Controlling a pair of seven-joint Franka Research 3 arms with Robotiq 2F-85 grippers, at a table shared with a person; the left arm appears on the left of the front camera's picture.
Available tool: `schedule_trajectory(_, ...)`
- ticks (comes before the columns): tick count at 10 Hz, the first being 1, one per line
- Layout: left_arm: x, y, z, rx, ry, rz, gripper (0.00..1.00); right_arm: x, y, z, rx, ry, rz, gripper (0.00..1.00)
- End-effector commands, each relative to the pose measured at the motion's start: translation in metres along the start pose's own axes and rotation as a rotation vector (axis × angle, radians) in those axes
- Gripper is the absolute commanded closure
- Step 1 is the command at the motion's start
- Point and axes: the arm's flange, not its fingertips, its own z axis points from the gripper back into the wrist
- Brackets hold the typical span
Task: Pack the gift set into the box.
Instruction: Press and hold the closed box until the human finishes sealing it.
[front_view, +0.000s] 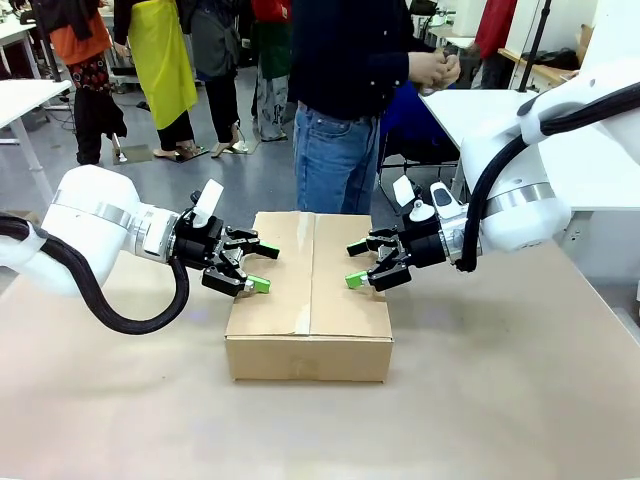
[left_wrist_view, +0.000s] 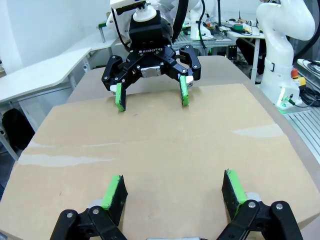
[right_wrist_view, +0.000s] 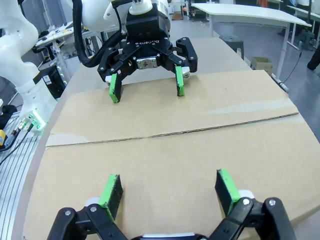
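The box (front_view: 308, 300) sits shut in the middle of the table, its flaps flat and pale worn patches near the ends of the top seam. My left gripper (front_view: 262, 268) hangs open over the box's left edge, nothing between its green pads. Opposite it, my right gripper (front_view: 354, 264) is open over the right edge, also with nothing held. In the left wrist view my left gripper (left_wrist_view: 174, 190) spans the box top (left_wrist_view: 160, 150), facing the right gripper (left_wrist_view: 152, 97). The right wrist view has my right gripper (right_wrist_view: 170, 187) above the box top (right_wrist_view: 165, 155), with the left gripper (right_wrist_view: 146, 90) beyond. The gift set is hidden.
A person in a dark top and jeans (front_view: 340, 130) stands at the far edge behind the box, hands together near the chest (front_view: 435, 68). The brown table (front_view: 500, 400) is bare around the box. White tables stand at the far left and right.
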Motion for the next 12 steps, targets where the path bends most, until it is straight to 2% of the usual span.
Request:
schedule_trajectory(1, -0.0017, -0.0022, -0.0011, -0.006, -0.001, -0.007, 0.00, -0.0028, 0.0010, -0.0002, -0.007, -0.001, -0.002, 0.00)
schedule_trajectory(12, -0.0017, -0.0022, -0.0011, -0.006, -0.001, -0.007, 0.00, -0.0028, 0.0010, -0.0002, -0.007, -0.001, -0.002, 0.00)
